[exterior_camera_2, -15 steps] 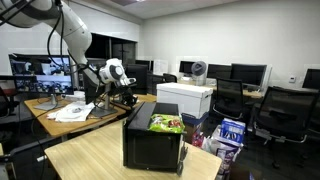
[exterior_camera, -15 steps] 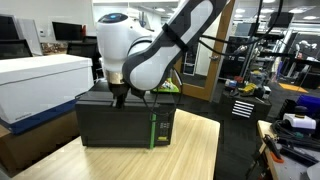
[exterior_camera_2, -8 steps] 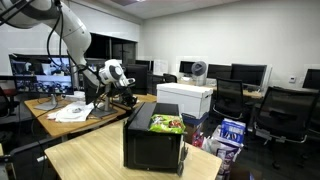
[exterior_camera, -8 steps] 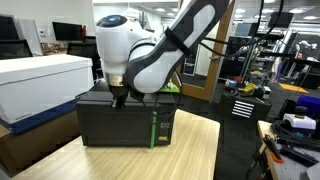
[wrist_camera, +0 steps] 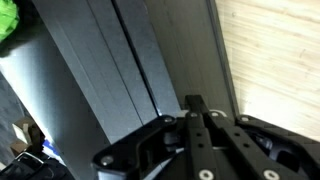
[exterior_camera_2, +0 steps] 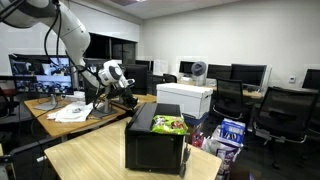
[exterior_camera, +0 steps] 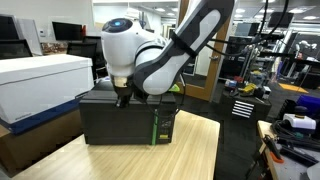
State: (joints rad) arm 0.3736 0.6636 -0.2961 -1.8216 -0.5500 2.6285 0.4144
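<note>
- Black box (exterior_camera: 118, 125): directly under my pincer (exterior_camera: 122, 97), fingers pressed together, tips at its top edge.
- Likely step: pushing it; next needs steady contact, no slipping off.

An office lab: monitors (exterior_camera_2: 245, 72), desks (exterior_camera_2: 38, 117), swivel chairs (exterior_camera_2: 284, 108).
</note>
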